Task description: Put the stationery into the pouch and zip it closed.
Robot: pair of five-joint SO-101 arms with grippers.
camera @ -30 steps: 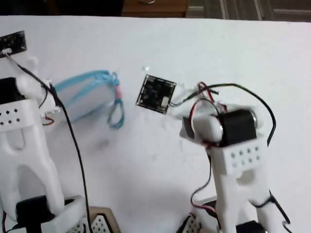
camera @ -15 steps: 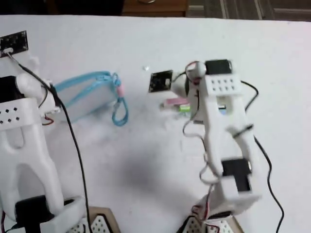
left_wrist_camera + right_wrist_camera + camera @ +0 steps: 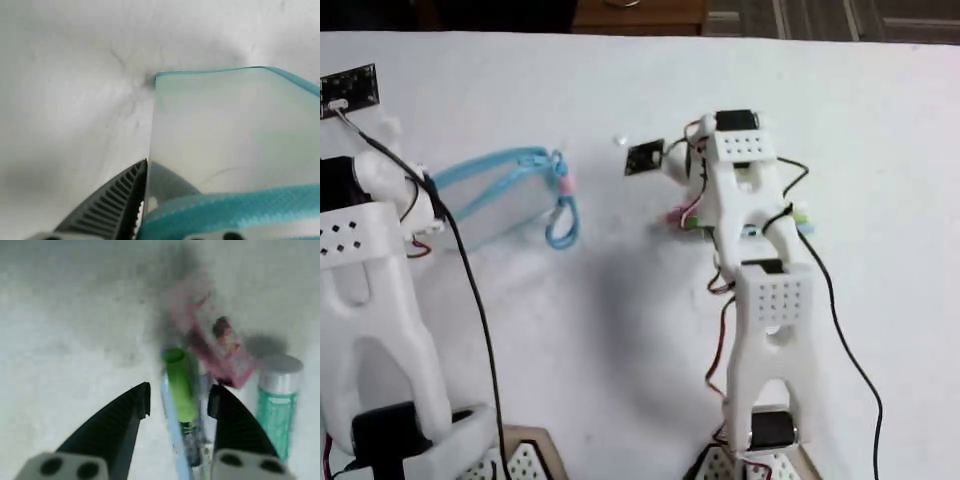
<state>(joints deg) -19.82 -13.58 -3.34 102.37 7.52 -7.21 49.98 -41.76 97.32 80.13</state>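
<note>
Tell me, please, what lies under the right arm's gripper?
Under the open right gripper lie a green-capped pen, a pink item and, beside them, a teal tube, on the white table. In the high view the right arm covers most of them.

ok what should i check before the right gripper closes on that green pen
1. The right gripper is open: ok.
2. The green pen lies between its jaws: ok.
3. The pink item and teal tube lie outside the jaws: ok, though the pink item sits close to one finger.
4. The left gripper holds the pouch: ok.
5. The pouch mouth is open wide enough: cannot tell.
</note>
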